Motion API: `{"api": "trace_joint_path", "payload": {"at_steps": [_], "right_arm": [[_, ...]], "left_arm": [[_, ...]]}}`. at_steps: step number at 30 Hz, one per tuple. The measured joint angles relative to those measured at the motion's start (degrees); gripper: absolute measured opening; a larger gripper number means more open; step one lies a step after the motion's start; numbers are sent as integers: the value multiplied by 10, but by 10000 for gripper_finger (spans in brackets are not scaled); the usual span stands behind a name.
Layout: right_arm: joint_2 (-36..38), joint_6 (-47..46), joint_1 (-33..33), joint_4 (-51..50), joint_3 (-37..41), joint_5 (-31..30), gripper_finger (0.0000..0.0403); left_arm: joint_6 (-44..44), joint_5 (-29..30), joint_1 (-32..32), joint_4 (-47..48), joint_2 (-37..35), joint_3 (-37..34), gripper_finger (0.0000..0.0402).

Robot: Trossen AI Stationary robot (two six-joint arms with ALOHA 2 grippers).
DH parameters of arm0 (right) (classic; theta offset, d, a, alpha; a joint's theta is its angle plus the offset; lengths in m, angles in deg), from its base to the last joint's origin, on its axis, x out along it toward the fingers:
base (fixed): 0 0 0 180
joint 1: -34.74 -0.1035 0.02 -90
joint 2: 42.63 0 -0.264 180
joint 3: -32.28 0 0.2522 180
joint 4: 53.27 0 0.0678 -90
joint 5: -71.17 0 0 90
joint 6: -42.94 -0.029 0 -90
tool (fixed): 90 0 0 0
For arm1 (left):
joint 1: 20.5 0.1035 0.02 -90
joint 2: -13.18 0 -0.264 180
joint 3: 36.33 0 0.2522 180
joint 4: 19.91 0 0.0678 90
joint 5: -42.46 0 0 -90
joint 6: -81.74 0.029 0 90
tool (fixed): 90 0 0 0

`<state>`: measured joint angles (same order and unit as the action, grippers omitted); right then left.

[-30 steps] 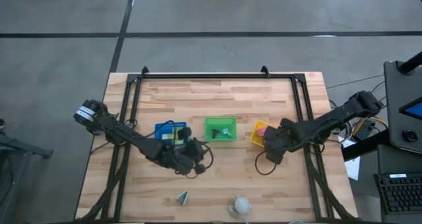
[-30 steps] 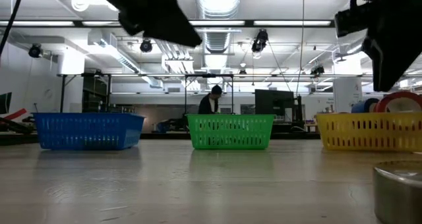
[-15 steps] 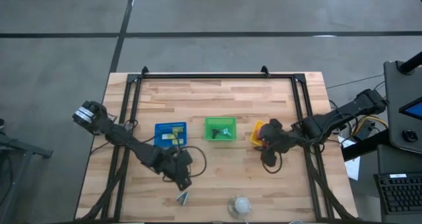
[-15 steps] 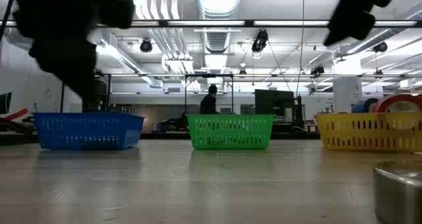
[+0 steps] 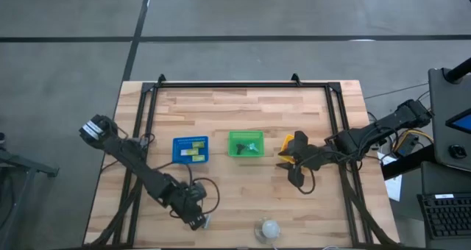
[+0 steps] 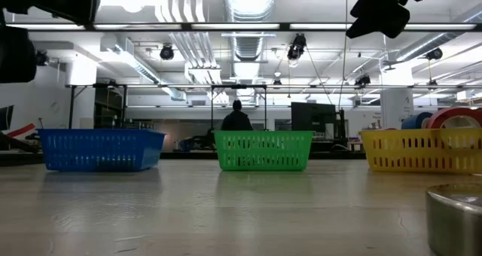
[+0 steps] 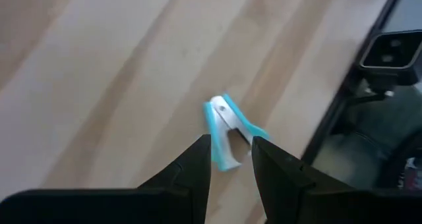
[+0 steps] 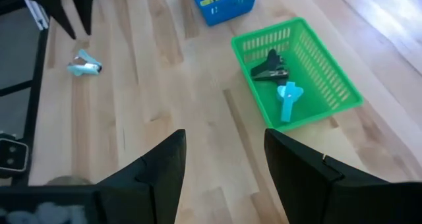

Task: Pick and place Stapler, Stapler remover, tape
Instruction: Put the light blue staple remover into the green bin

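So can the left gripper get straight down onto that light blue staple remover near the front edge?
Probably yes. The left gripper hangs right over the staple remover, fingers open on either side, with only bare table around it.

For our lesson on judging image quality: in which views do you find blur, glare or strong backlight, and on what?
Low view: bright ceiling lights glare, leaving the arms above as dark silhouettes; the metal cylinder up close is soft. Left wrist view: the light blue staple remover and wood look blurred. High view: even light, little shadow.
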<state>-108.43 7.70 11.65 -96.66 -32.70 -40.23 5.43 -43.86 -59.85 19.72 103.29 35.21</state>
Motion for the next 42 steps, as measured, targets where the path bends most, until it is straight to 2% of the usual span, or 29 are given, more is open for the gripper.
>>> {"api": "trace_joint_path", "payload": {"at_steps": [19,29,36,40,42], "right_arm": [[0,1,0,5,8,-13,199],[0,3,0,14,9,-13,199],[0,5,0,14,9,-13,199],[0,7,0,15,9,-13,199],[0,7,0,15,9,-13,199]], "left_arm": [[-31,-58,-9,-28,68,-1,113],[15,-56,-9,-47,86,-1,109],[25,-54,-9,-49,86,-1,50],[48,-35,-7,-52,86,-1,11],[57,-12,-5,-53,85,-1,7]]}}
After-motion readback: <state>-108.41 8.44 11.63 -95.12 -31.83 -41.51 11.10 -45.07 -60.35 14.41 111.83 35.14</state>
